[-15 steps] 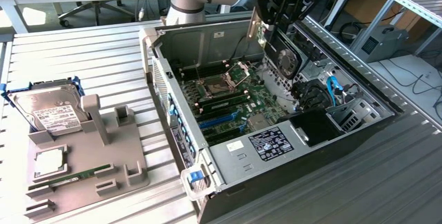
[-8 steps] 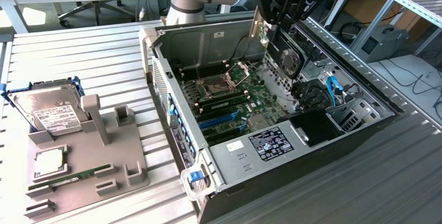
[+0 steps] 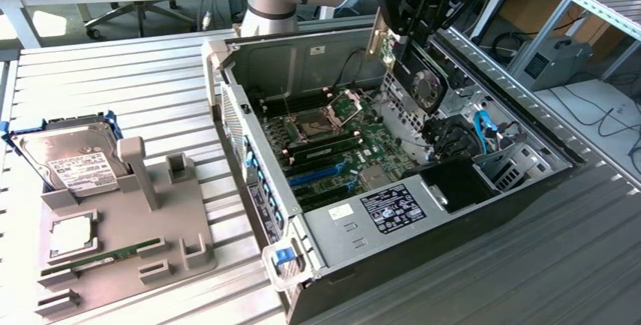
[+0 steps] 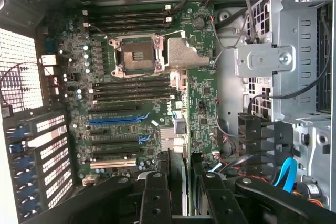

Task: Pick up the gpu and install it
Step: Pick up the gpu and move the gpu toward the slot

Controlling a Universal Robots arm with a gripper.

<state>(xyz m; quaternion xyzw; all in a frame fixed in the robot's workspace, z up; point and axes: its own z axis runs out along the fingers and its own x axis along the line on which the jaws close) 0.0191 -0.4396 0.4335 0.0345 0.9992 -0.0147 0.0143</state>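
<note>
So the gripper (image 3: 413, 34) has its fingers mostly closed, clamped on the top edge of the graphics card (image 3: 422, 81), and the card hangs under it over the open computer case (image 3: 228, 107). From the exterior view you can see the card's black face with its round fan, and there's a metal bracket (image 3: 379, 40) on the end toward the exterior view's left. It's up at the far side of the case, near the drive cage end. It looks clear of the motherboard (image 3: 376, 148), though I can't tell whether its lower edge touches anything in there. In the wrist view the card (image 4: 177, 169) shows edge-on as a thin slab pinched between the two black fingers (image 4: 155, 198), with the gripper (image 4: 179, 178) looking down at the board (image 4: 205, 93). The empty processor socket (image 4: 134, 56) sits between the rows of memory slots, and the blue slot (image 4: 118, 120) is lower on the board with nothing plugged into it. A blue cable (image 4: 286, 174) curls near the drive cage (image 4: 294, 51). Off on the exterior view's left, well away from the case, a hard drive (image 3: 68, 158) in a blue holder stands in a gray tray (image 3: 150, 224) that has a green memory stick (image 3: 112, 254) lying in it, all on the slatted metal table (image 3: 130, 85).
</note>
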